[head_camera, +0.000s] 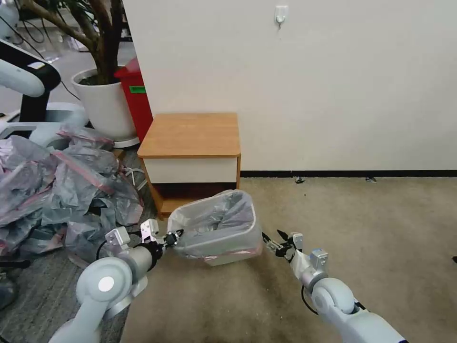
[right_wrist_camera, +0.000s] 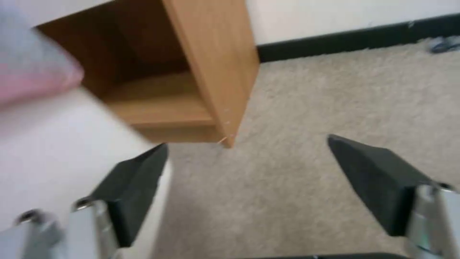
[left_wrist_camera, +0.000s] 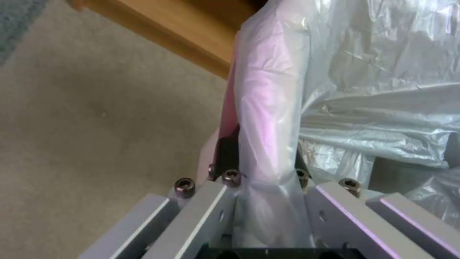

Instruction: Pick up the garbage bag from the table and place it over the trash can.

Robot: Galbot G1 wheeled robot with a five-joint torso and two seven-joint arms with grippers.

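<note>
Left wrist view: jaws clamp garbage bag [left_wrist_camera: 268, 108].

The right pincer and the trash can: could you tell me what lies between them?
Nothing but bare carpet between the open right pincer and the trash can, in the head view.

Legible text: none | Labels: green label [head_camera: 137, 89] on red bin [head_camera: 138, 102], upper left of head view, lettering too small to read | Brands, numbers, signs: none readable
</note>
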